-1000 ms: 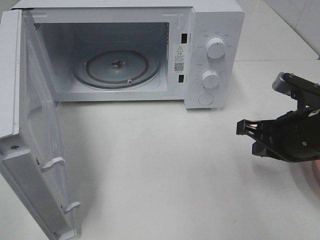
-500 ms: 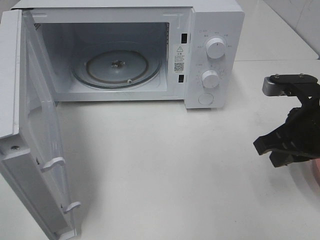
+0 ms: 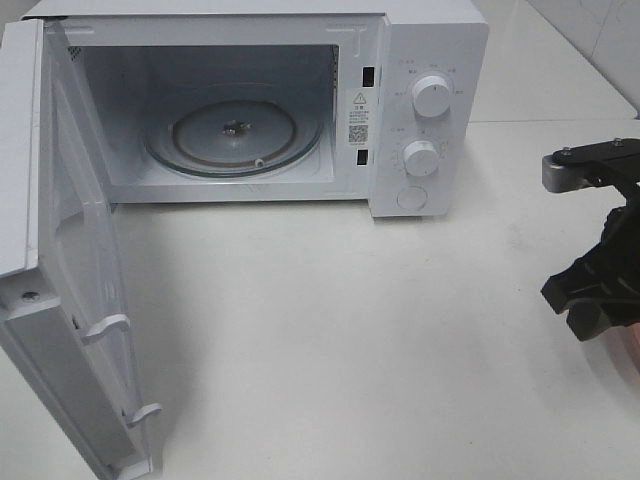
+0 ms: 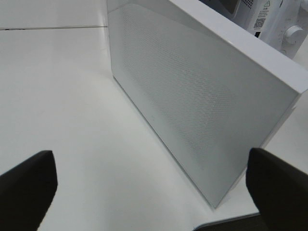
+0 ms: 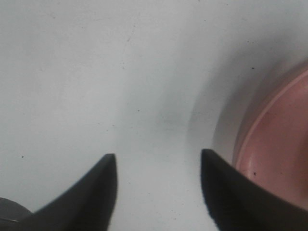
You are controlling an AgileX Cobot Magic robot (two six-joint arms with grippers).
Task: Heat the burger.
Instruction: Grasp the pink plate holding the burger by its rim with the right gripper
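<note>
White bench point(image 3: 350, 330), microwave door point(image 3: 70, 250) hanging wide, left fingers point(image 4: 24, 187) and right fingers point(image 5: 91, 192) both spread and empty, right ones just beside a pink plate point(image 5: 279, 144); burger's not in shot, but I'd guess light and squishy, so pinch the bun's sides gently.
</note>
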